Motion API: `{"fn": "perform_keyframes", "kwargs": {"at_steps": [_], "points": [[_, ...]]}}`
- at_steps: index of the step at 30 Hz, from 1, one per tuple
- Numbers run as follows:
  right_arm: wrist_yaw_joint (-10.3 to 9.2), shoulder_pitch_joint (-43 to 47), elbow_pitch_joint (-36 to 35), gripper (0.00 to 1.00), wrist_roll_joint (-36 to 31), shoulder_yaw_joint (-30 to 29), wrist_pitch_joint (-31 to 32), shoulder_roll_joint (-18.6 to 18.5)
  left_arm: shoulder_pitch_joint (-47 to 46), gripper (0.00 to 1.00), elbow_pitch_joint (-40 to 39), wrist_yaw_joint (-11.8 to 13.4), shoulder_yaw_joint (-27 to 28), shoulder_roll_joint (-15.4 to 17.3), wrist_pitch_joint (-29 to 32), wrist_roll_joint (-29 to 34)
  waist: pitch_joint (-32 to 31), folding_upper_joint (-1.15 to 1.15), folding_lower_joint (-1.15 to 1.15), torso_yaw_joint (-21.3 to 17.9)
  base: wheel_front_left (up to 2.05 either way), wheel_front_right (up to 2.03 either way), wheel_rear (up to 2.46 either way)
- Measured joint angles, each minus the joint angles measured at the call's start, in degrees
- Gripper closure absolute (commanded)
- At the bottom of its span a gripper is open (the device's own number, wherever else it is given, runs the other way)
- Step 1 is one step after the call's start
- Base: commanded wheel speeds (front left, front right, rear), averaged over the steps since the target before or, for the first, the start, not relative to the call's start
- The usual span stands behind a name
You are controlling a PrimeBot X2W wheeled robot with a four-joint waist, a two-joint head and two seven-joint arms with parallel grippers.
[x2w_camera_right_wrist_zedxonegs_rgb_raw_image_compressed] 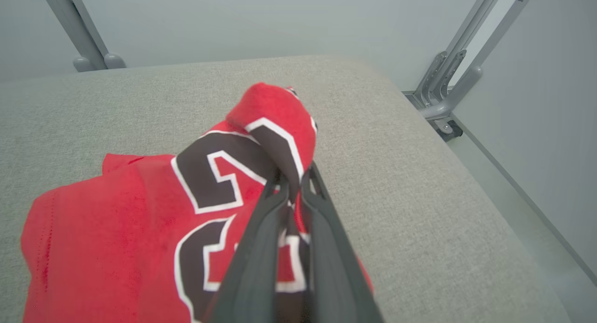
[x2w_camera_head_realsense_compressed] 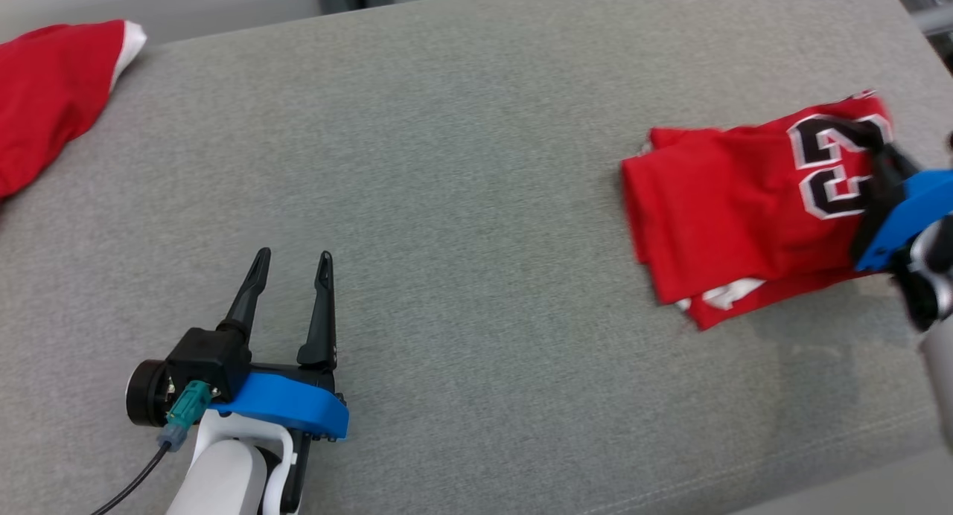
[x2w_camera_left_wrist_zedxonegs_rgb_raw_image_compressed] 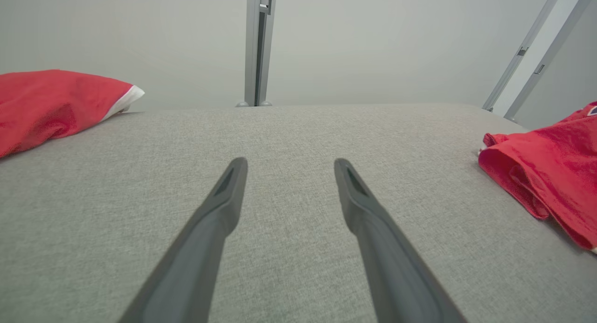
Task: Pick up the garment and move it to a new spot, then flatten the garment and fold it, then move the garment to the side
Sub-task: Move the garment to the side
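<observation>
The garment (x2w_camera_head_realsense_compressed: pixel 744 210) is a red jersey with black, white-edged numerals, folded into a compact stack at the right of the grey cushioned surface (x2w_camera_head_realsense_compressed: pixel 461 202). My right gripper (x2w_camera_head_realsense_compressed: pixel 875 154) is shut on a pinched fold of the garment (x2w_camera_right_wrist_zedxonegs_rgb_raw_image_compressed: pixel 140 239) at its numbered end; in the right wrist view the right gripper (x2w_camera_right_wrist_zedxonegs_rgb_raw_image_compressed: pixel 293 178) has cloth bunched up between and over its tips. At the lower left of the head view my left gripper (x2w_camera_head_realsense_compressed: pixel 292 266) stands open, far from the jersey, nothing between its fingers. The left wrist view has the left gripper (x2w_camera_left_wrist_zedxonegs_rgb_raw_image_compressed: pixel 289 166) over bare fabric and the garment (x2w_camera_left_wrist_zedxonegs_rgb_raw_image_compressed: pixel 550 173) at its right edge.
Another red cloth with white trim (x2w_camera_head_realsense_compressed: pixel 52 91) lies at the far left corner; it shows as the red cloth (x2w_camera_left_wrist_zedxonegs_rgb_raw_image_compressed: pixel 51 103) in the left wrist view. Grey metal frame posts (x2w_camera_right_wrist_zedxonegs_rgb_raw_image_compressed: pixel 447 75) stand past the surface's right edge, where it drops off.
</observation>
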Motion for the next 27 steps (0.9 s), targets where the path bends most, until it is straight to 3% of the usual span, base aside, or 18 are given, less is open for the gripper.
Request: {"fn": "perform_keyframes", "kwargs": {"at_steps": [6, 12, 27], "points": [[-0.01, -4.38, 3.54, 1.00, -4.31, -2.41, -0.29, -5.36, 0.77, 0.00, -0.73, 0.25, -0.33, 0.05, 0.23, -0.08, 0.59, -0.01, 0.00, 2.57, 0.00, 0.00, 0.00], [-0.01, -7.11, 4.74, 1.00, -8.39, -3.90, -0.80, -7.87, 1.26, 0.00, -1.77, 0.80, -0.31, 0.42, 0.30, -0.24, 1.53, -0.01, 0.00, 3.50, 0.00, 0.00, 0.00], [0.00, -9.17, 3.79, 1.00, -13.00, -5.70, -0.04, -9.12, 1.79, 0.00, -3.38, 1.61, -0.56, 1.30, 0.93, -0.65, 3.11, -0.01, 0.00, 2.79, 0.00, 0.00, 0.00]]}}
